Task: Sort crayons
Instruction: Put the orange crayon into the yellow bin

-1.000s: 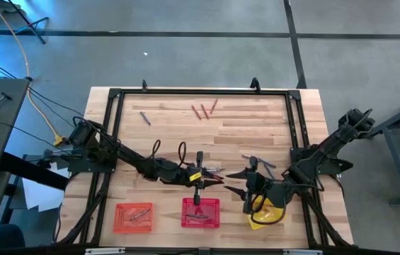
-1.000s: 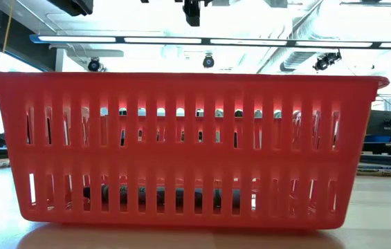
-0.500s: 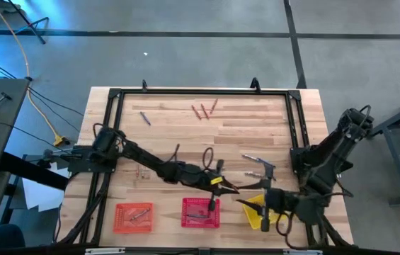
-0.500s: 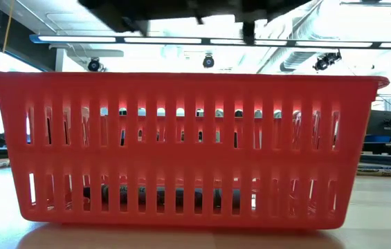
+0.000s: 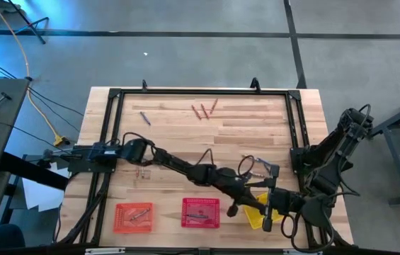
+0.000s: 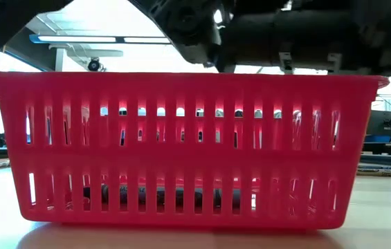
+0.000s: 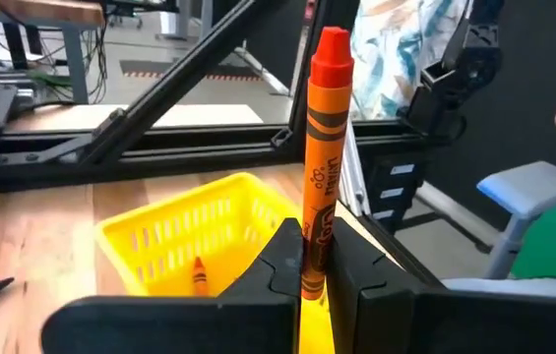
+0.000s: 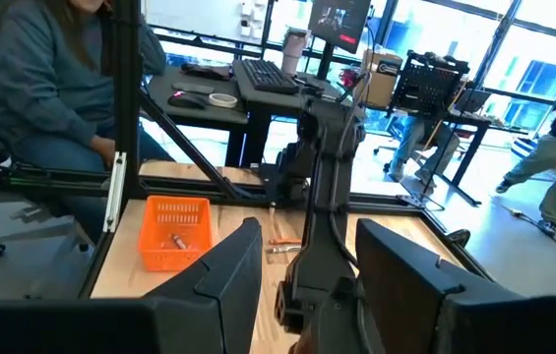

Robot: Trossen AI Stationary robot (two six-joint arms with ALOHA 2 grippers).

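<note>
In the low view the red basket (image 6: 181, 149) fills the picture and hides the counter behind it; what lies inside shows only as dark shapes through its slots. In the high view the left claw's fingers can be made out, but the crayons in the orange basket (image 5: 133, 216) are too small to tell colours.

Three baskets are sitting in a row along the surface's (image 5: 164, 142) near edge — one at left (image 5: 133, 217), one in the middle (image 5: 201, 212), one at right (image 5: 260, 214). The left hand (image 5: 236, 208) is hanging over the right basket, the right hand (image 5: 274, 207) just beside it. Loose crayons (image 5: 204, 110) are lying near the far edge.
</note>
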